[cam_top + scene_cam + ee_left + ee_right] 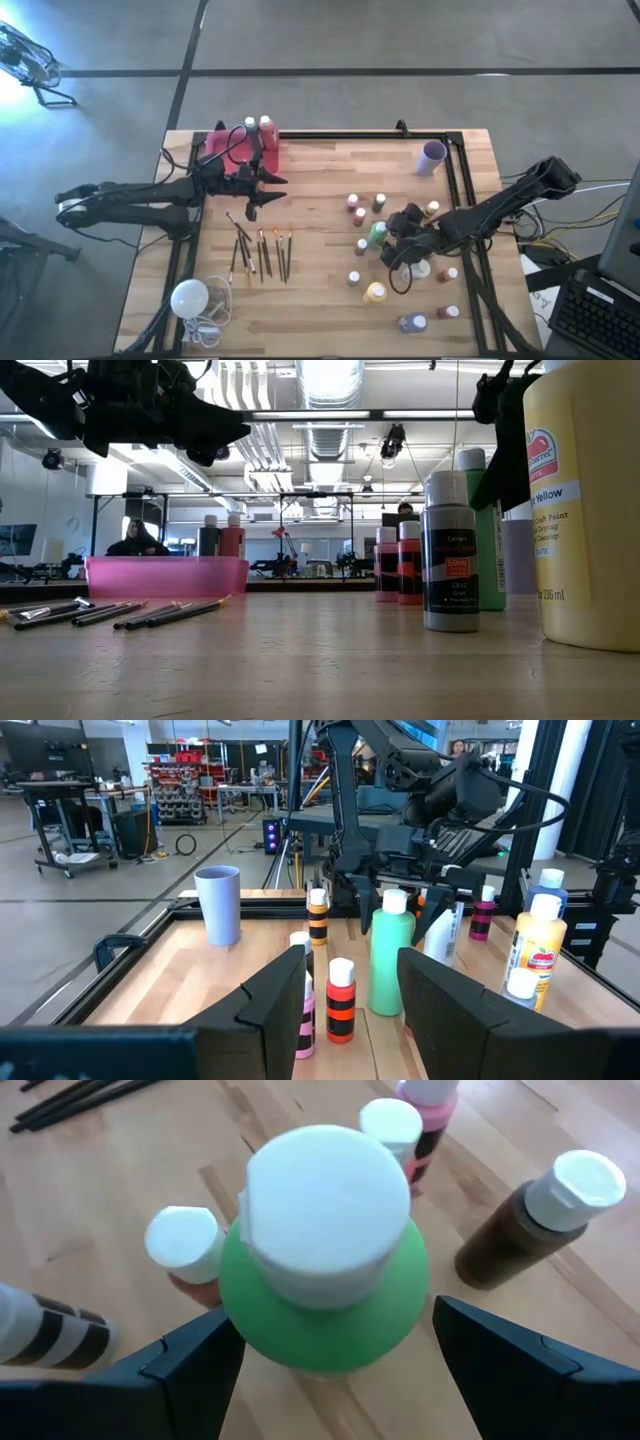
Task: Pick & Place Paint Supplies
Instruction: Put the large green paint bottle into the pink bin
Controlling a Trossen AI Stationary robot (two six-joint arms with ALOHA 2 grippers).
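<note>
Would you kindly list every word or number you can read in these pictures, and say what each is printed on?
"Yellow": label of the big yellow bottle.
"236 mL": foot of that same label.
"Craft Paint": also on that label.
"Grey": near the foot of the grey bottle's label.
Most other text is too small to read.

Straight below the right end effector (330, 1355), whose matt dark plastic fingers (195, 1375) are flanking it, the green bottle (325, 1305) is showing smooth, slightly glossy plastic under a matt white cap (325, 1205), while the desk (120, 1170) around it is showing pale, satin-finished wooden planks.
</note>
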